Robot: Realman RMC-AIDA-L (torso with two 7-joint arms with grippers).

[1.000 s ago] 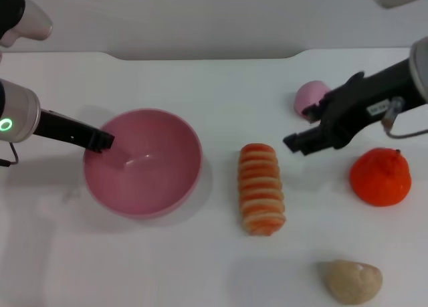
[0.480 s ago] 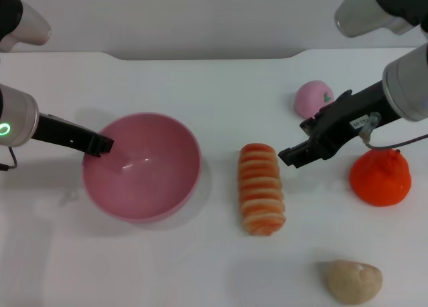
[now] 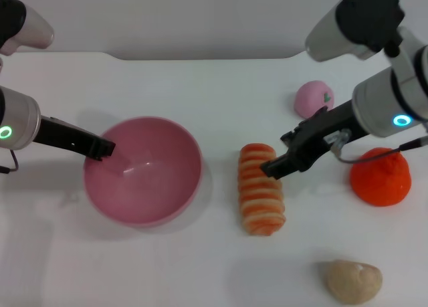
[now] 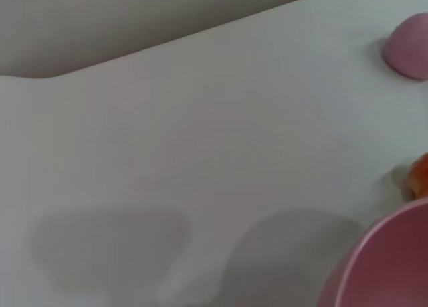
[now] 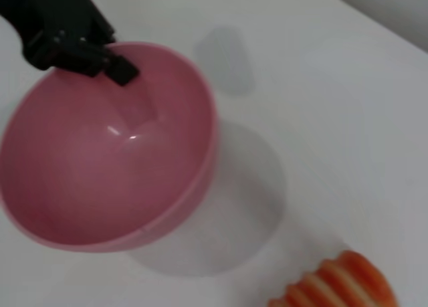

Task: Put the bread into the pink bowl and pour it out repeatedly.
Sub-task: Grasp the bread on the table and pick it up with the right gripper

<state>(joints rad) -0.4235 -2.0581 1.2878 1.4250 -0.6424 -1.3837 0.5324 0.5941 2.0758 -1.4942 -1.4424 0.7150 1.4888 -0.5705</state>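
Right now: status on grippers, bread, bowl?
Left gripper on pink bowl rim. Right gripper at bread, which lies outside bowl. Nothing between them.

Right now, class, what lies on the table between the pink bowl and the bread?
Nothing: in the head view only bare white table separates the pink bowl from the bread. The right wrist view agrees.

A white table carries five things. The pink bowl is set toward its left edge, the bread near the middle. A small pink ball, an orange fruit and a beige lump are spread along the right side.
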